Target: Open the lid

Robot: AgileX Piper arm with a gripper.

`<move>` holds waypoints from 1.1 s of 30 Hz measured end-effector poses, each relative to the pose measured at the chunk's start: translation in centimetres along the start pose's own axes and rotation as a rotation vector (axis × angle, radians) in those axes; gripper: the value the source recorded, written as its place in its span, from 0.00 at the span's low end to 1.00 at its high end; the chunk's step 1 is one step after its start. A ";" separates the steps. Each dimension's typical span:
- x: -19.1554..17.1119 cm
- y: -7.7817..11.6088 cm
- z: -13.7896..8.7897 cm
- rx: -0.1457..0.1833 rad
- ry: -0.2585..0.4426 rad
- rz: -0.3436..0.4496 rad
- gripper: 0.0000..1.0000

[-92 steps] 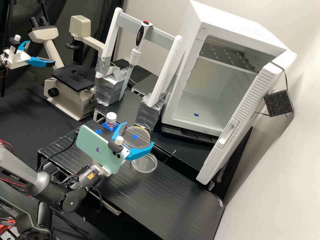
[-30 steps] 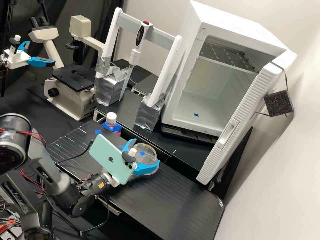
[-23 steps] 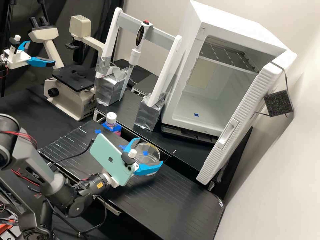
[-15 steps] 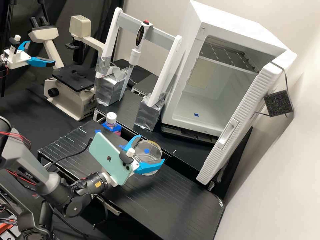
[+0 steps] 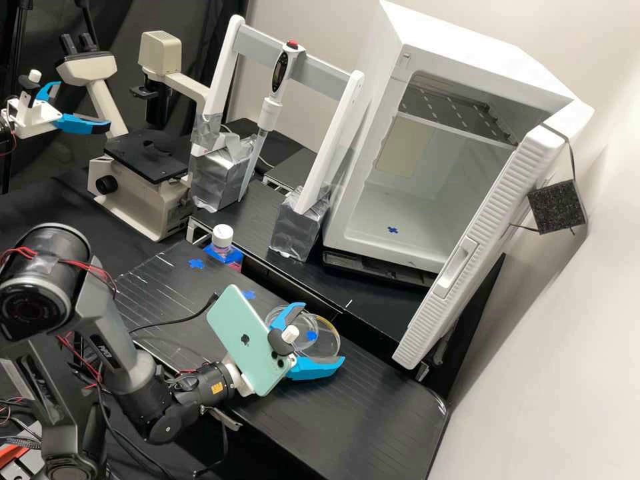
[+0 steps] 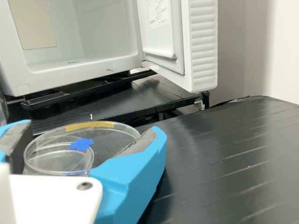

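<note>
In the high view my gripper (image 5: 321,333) is over the front shelf, shut on the clear round lid (image 5: 329,335), which bears a blue cross and a yellow strip on its edge. A clear round dish (image 5: 273,311) rests on the shelf, overlapped by the lid and partly hidden by a finger and the phone. From the wrist, the gripper (image 6: 91,132) has one finger at either side of the lid (image 6: 114,134). The smaller-looking dish (image 6: 58,162) shows through it. The gap in height between lid and dish is hard to tell.
The black shelf (image 5: 373,400) extends right of the gripper. A white-capped bottle (image 5: 223,237) stands at its back edge. Behind are a microscope (image 5: 147,160), a pipette stand (image 5: 347,127) and a white cabinet (image 5: 363,220) with its door (image 5: 467,253) swung open. A green phone (image 5: 243,337) rides on the arm.
My gripper has carried the lid to the right and toward the shelf's front edge, most clearly over the last half second. The dish has kept about the same place on the shelf.
</note>
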 end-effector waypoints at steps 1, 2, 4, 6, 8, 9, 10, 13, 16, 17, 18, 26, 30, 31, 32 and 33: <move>0.0 0.0 0.0 0.000 0.000 0.000 0.00; 0.0 0.0 0.0 0.000 0.000 0.000 0.00; 0.0 0.0 0.0 0.000 0.000 0.000 0.00; 0.0 0.0 0.0 0.000 0.001 -0.002 0.00; 0.0 0.0 0.0 0.000 0.001 -0.002 0.00; 0.0 0.0 0.0 0.000 0.001 -0.002 0.00; 0.0 0.0 -0.1 -0.002 0.004 -0.003 0.00; -0.1 0.0 -0.4 -0.009 0.017 -0.002 0.00; -0.7 -0.3 -0.8 -0.013 0.036 -0.009 0.00; -0.8 -0.4 -1.0 -0.017 0.044 -0.014 0.00; -1.0 -0.5 -1.1 -0.017 0.052 -0.018 0.00; -1.5 -0.9 -2.0 -0.040 0.100 -0.055 0.00; -1.5 -0.9 -2.0 -0.041 0.099 -0.053 0.00; -1.5 -0.9 -1.9 -0.041 0.097 -0.051 0.00; -1.5 -0.8 -1.9 -0.042 0.096 -0.052 0.00; -1.5 -0.8 -1.9 -0.042 0.095 -0.050 0.00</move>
